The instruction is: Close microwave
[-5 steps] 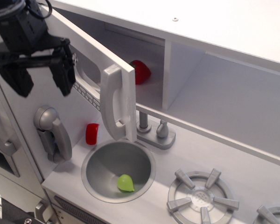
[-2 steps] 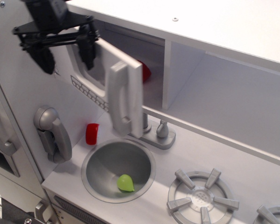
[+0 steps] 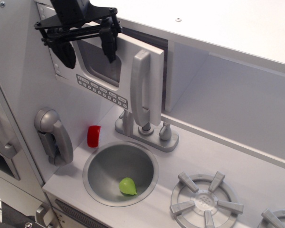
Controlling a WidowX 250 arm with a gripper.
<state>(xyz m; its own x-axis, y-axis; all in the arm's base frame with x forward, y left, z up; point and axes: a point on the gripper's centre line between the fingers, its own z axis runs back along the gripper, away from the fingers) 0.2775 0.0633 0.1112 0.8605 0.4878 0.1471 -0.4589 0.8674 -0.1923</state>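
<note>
The microwave (image 3: 118, 71) is the white-grey compartment at upper left. Its door has a clear window (image 3: 99, 61), a row of small grey buttons (image 3: 102, 91) and a tall grey vertical handle (image 3: 143, 90). The door stands nearly shut, with a narrow dark gap left at its right edge. My gripper (image 3: 88, 50) is black, open and empty. Its two fingers (image 3: 109, 45) hang in front of the door's upper part over the window. I cannot tell whether they touch the door.
A grey phone handset (image 3: 54, 135) hangs on the left wall, with a red cup (image 3: 94, 136) beside it. A round sink (image 3: 121, 172) holds a green item (image 3: 128, 186). A faucet (image 3: 147, 133) stands behind it. A stove burner (image 3: 205, 202) is at lower right. An open white shelf bay (image 3: 228, 90) adjoins on the right.
The gripper has moved right and farther away, and the microwave door has swung from wide open to nearly shut. The red object inside is now hidden behind the door.
</note>
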